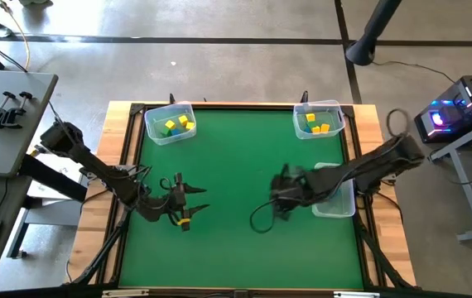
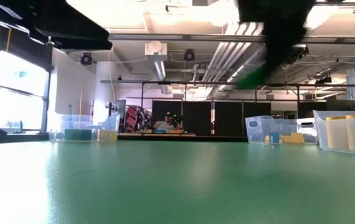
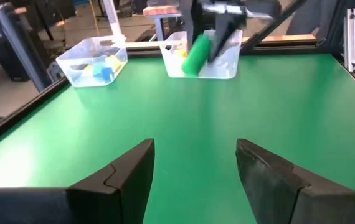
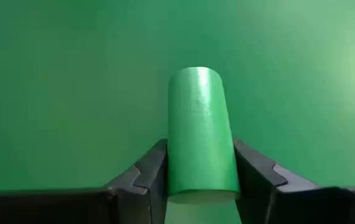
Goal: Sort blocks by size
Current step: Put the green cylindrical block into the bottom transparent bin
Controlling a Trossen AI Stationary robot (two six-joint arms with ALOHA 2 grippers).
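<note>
Green cylinder block (image 4: pixel 201 134) clamped between my right fingers (image 4: pixel 261 171), one piece, held above the worktop (image 1: pixel 236 165).
My left fingers (image 3: pixel 134 174) stand apart, empty; I count three clear bins (image 1: pixel 170 122), two holding small yellow blocks (image 1: pixel 319 126).

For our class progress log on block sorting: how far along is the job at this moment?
Done: yellow, green and blue blocks lie in the far left bin, and yellow blocks in the far right bin. In hand: the right gripper is shut on a green cylinder block above the mat. Left: placing it; the left gripper is open and empty.
</note>
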